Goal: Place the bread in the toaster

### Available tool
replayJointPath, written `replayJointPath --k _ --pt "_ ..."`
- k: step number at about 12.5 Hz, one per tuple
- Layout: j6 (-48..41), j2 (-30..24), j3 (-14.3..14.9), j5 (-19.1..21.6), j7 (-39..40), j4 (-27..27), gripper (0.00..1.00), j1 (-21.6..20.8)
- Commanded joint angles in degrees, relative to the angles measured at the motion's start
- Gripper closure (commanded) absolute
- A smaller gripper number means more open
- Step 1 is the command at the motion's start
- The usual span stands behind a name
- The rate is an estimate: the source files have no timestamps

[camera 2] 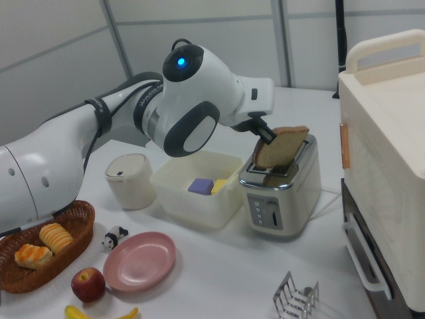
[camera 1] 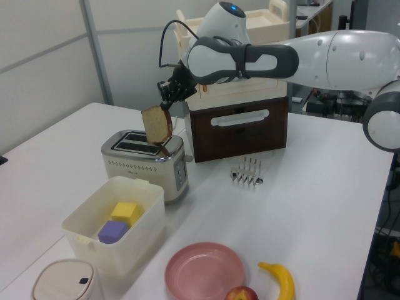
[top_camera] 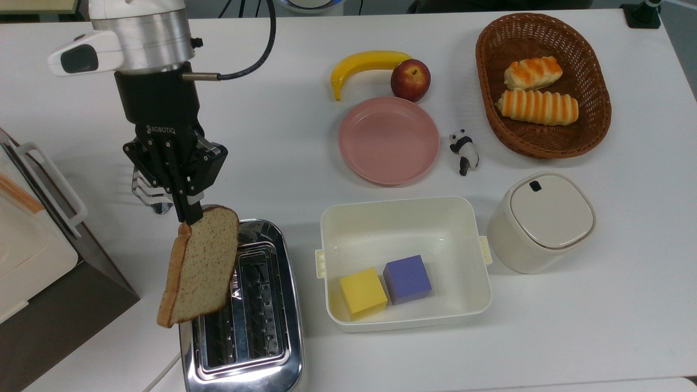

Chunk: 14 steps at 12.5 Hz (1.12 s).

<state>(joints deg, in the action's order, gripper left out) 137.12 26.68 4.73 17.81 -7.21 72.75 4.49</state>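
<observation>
In the top view the bread [top_camera: 200, 267] hid part of the toaster [top_camera: 256, 326], whose near end the lower edge cut off. In the right view the arm hid most of the hand [camera 2: 265, 135].

Bright even light; soft shadows; sharp

A lab or robotics test room, dressed up as a kitchen. Large white counter [top_camera: 599, 305] under a white industrial arm [camera 1: 325, 59]; plain grey partition walls [camera 1: 44, 56] with metal framing behind. Kitchen props laid out in tidy order: chrome toaster [top_camera: 245, 326], pink plate [top_camera: 389, 140], wicker basket [top_camera: 490, 109] of glossy fake-looking rolls [top_camera: 536, 106], toy panda [top_camera: 464, 151], coloured foam-like cubes [top_camera: 407, 279] in a cream tub [top_camera: 403, 321]. Cluttered equipment and cables [camera 1: 325, 97] past the counter's far edge in the left view.
</observation>
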Motion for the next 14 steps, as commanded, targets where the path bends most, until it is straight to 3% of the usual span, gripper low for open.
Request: replayJointPath --k 1,2,3,4,5,6,14 --pt "2.80 -0.22 -0.60 0.21 0.01 1.34 0.88 -0.36" --pt "2.80 -0.22 -0.60 0.21 -0.08 1.43 0.58 -0.44" --pt "2.71 -0.22 -0.60 0.04 0.18 1.69 0.44 -0.44" --pt "2.71 -0.31 -0.60 0.04 0.36 2.04 0.43 -0.44" --pt "2.71 -0.31 -0.60 0.04 0.36 2.13 0.32 -0.44" --pt "2.62 -0.40 -0.60 -0.05 0.53 2.14 0.00 -0.36" --pt "0.86 -1.63 -0.60 -0.58 1.24 3.98 0.00 -0.44"
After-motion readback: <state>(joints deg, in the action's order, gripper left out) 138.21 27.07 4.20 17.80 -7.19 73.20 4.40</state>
